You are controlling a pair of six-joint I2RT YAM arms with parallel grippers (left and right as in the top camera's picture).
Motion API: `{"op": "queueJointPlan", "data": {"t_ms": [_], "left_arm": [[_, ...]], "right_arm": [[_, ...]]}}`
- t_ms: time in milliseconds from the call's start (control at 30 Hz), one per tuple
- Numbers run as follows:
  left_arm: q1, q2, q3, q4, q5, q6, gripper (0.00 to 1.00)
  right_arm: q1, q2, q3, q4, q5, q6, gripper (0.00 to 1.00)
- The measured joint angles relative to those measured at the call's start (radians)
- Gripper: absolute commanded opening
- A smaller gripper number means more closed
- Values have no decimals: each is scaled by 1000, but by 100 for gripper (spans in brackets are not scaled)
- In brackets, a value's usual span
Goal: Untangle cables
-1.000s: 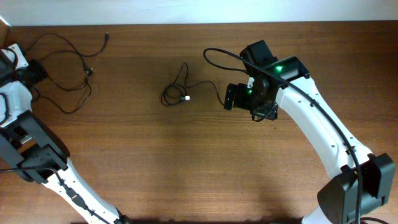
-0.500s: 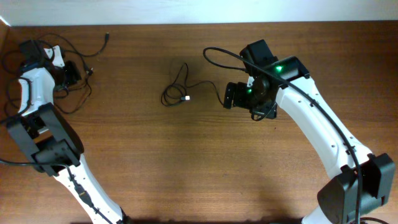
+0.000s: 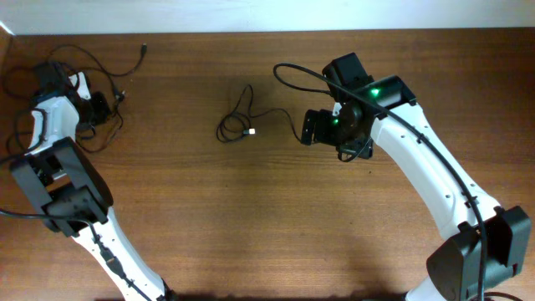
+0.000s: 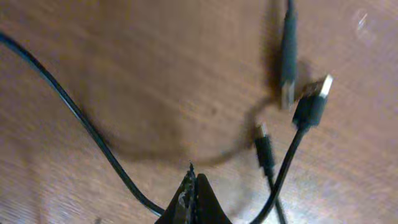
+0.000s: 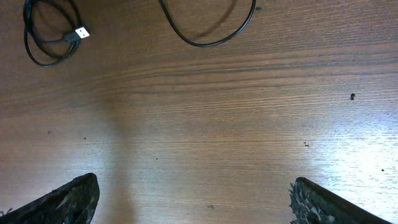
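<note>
The cables lie in two places. A loose bunch of thin black strands (image 3: 117, 79) sits at the table's far left corner, and my left gripper (image 3: 102, 106) is down in it. In the left wrist view that gripper (image 4: 193, 180) is shut, fingertips pressed together, with one strand (image 4: 81, 118) passing left of it and another with a flat metal plug (image 4: 316, 94) passing right; two more plug ends (image 4: 286, 68) lie just ahead. Any pinch lower down is hidden. A separate coiled cable (image 3: 236, 124) (image 5: 46, 40) lies mid-table. My right gripper (image 3: 306, 130) (image 5: 193, 183) hangs open and empty beside it.
The brown wooden table (image 3: 276, 217) ends at a pale wall along the back. My left arm's white links (image 3: 50, 167) run along the left edge. A thick black arm cable (image 3: 292, 73) loops off my right arm.
My left arm swung from the table's left edge inward and down into the bunch at the far left corner, and the strands there shifted. The right arm and the coiled cable stayed still.
</note>
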Motion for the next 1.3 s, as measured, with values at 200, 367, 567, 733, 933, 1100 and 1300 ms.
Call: {"op": "queueJointPlan", "data": {"t_ms": [200, 367, 567, 733, 933, 1100, 1300], "left_arm": [[2, -2, -45, -5, 129, 0, 0], [9, -6, -47, -67, 119, 0, 0], [56, -23, -40, -149, -74, 0, 0], [74, -51, -8, -156, -123, 0, 0], [76, -161, 18, -151, -123, -50, 31], [157, -161, 18, -187, -125, -138, 35], [290, -165, -32, -213, -195, -160, 5]], "right_arm": [[0, 0, 0, 2, 1, 0, 99], [0, 0, 0, -8, 1, -8, 98], [0, 0, -16, -3, 1, -11, 98], [0, 0, -68, 25, 1, -11, 98], [0, 1, -77, 31, 1, -12, 98], [0, 1, -77, 24, 1, -11, 98], [0, 1, -77, 39, 0, -12, 98]]}}
